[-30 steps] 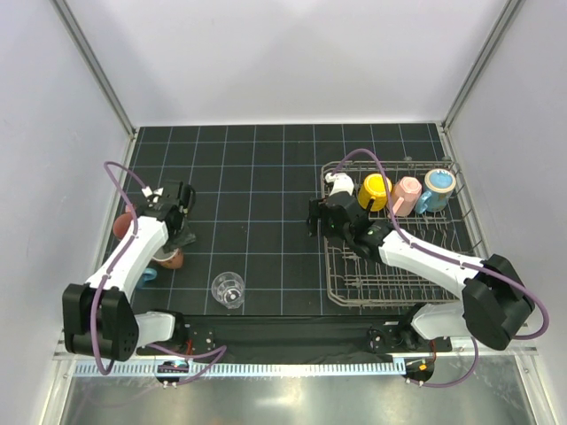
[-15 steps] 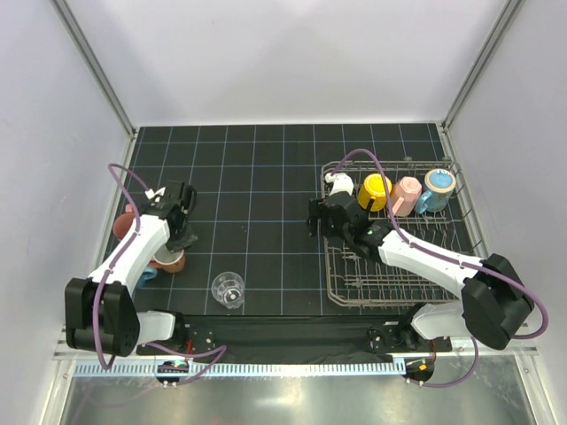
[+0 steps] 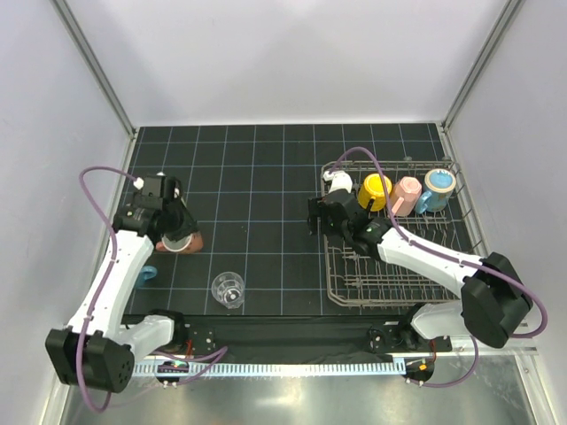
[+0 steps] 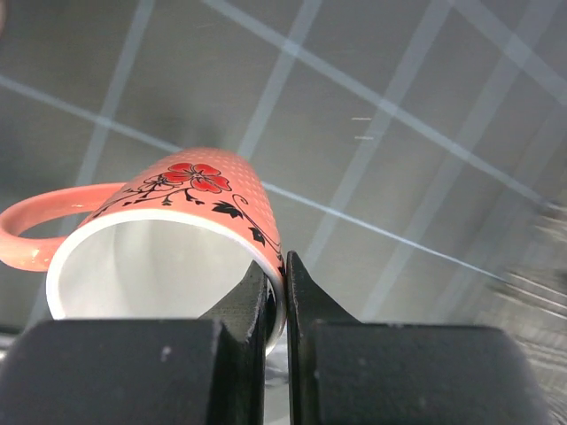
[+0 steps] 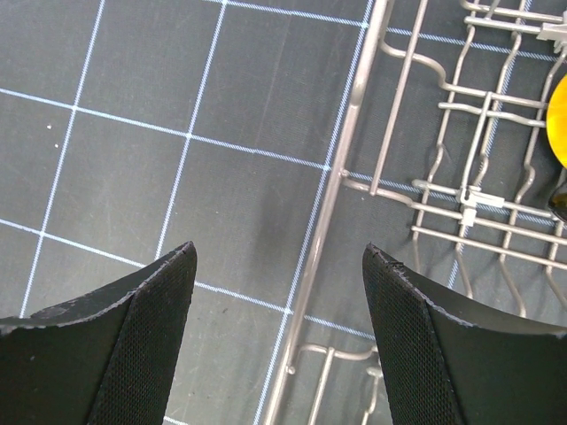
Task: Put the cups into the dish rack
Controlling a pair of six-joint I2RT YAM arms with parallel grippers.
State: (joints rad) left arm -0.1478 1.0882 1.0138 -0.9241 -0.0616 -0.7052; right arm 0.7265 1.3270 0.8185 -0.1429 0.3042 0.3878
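Note:
My left gripper (image 3: 174, 228) is shut on the rim of a salmon-pink mug (image 4: 190, 190) with a red flower print and a white inside, one finger inside the rim and one outside. It holds the mug (image 3: 188, 241) above the mat at the left. A clear glass tumbler (image 3: 228, 289) stands near the front. A blue cup (image 3: 146, 274) peeks out beside the left arm. The wire dish rack (image 3: 465, 226) at the right holds a yellow mug (image 3: 376, 191), a pink mug (image 3: 407, 196) and a blue mug (image 3: 438, 187). My right gripper (image 5: 279, 252) is open and empty over the rack's left rim (image 5: 354, 133).
The black gridded mat (image 3: 257, 177) covers the table. Grey walls close in at the left, back and right. The right arm lies across the rack's front half. The yellow mug's edge (image 5: 560, 106) shows at the right of the right wrist view.
My left gripper has risen from the mat with the salmon-pink mug in it, and the left arm has swung up and outward. The right arm has hardly moved.

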